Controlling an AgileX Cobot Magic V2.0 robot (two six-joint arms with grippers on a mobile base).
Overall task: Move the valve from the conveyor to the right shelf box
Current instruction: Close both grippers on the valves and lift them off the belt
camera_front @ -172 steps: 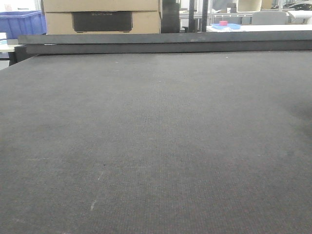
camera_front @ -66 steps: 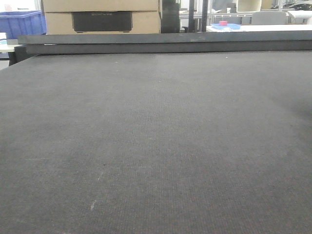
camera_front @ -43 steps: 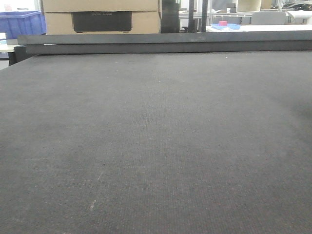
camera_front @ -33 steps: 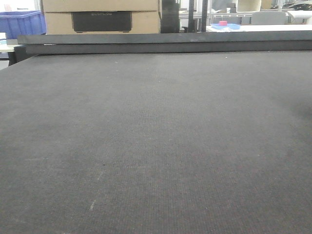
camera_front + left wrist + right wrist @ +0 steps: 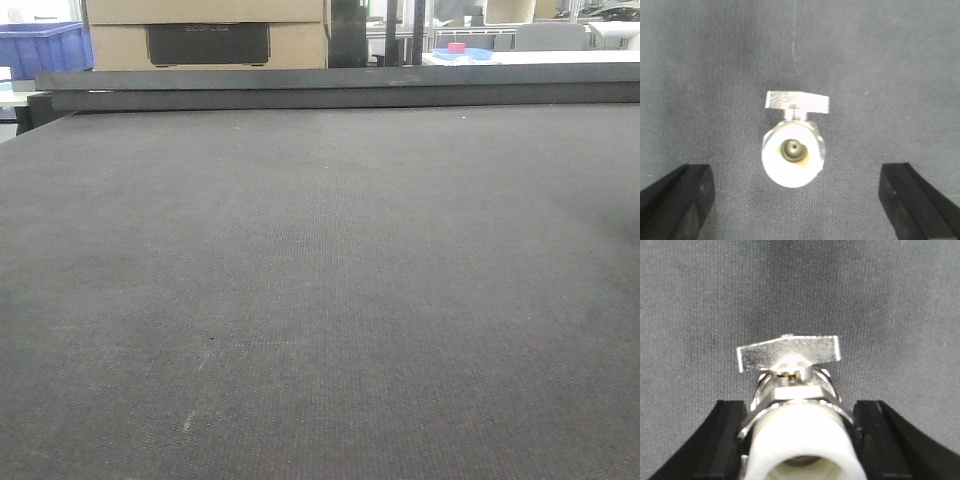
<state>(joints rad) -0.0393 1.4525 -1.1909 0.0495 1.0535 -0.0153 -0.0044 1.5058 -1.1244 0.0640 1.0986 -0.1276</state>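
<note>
The conveyor (image 5: pixel 320 280) fills the front view as a wide dark grey woven belt; no valve or gripper shows there. In the left wrist view a silver valve (image 5: pixel 792 152) with a white end cap and a flat handle lies on the belt. My left gripper (image 5: pixel 798 200) is open around it, with its black fingers (image 5: pixel 677 200) far out on either side and not touching. In the right wrist view my right gripper (image 5: pixel 800 440) is shut on another silver valve (image 5: pixel 790 357), its fingers (image 5: pixel 722 440) pressed against the body. The right shelf box is out of view.
A dark rail (image 5: pixel 340 88) runs along the belt's far edge. Behind it stand cardboard boxes (image 5: pixel 205 35), a blue crate (image 5: pixel 45 45) at the far left and a pink object (image 5: pixel 457 48) on a far table.
</note>
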